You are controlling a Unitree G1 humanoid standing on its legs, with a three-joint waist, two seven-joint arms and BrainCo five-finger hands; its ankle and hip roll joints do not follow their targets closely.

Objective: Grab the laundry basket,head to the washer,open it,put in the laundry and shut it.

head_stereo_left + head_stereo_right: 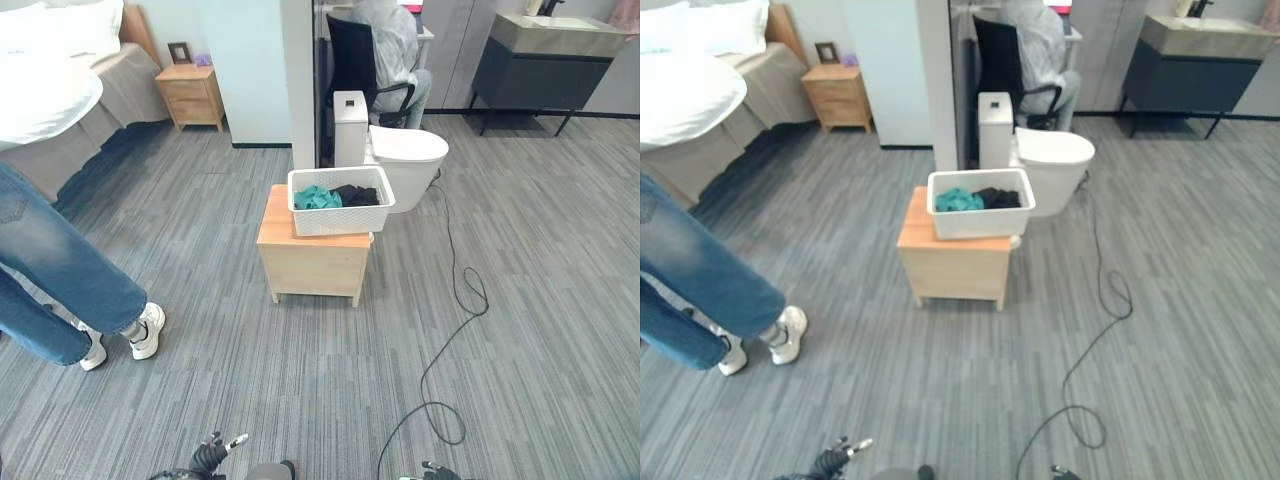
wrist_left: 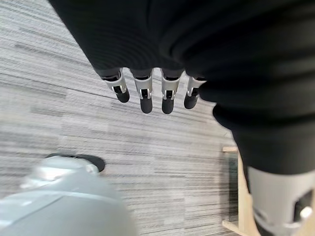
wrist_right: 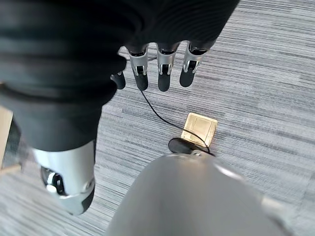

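**Basket waits on the wooden stand, both hands low and empty**

Ahead on the grey striped floor (image 1: 250,390), the left eye view shows a white laundry basket (image 1: 341,201) sitting on the right half of a small wooden stand (image 1: 312,257), its right end overhanging the edge a little. Teal laundry (image 1: 316,198) lies in the basket's left part and dark laundry (image 1: 357,195) in its right part. Just behind the basket stands a white toilet (image 1: 405,158). A person in blue jeans (image 1: 55,275) and white shoes stands at the left, well apart from the stand. A bed (image 1: 60,85) and a wooden nightstand (image 1: 191,96) are at the far left, a dark vanity cabinet (image 1: 545,70) at the far right, and someone in grey sits on a black chair (image 1: 355,60) behind the toilet. The left hand (image 1: 212,455) peeks in at the bottom edge, well short of the stand.

From the right eye view, the scene is the same: basket on the stand, toilet behind it, person at the left.

Along the left wrist view, the left hand's fingers (image 2: 143,93) hang straight and apart over the floor, holding nothing; a corner of the stand shows nearby.

Along the right wrist view, the right hand (image 3: 165,61) hangs likewise, fingers straight and empty, above the floor and a small brass floor plate (image 3: 199,129).
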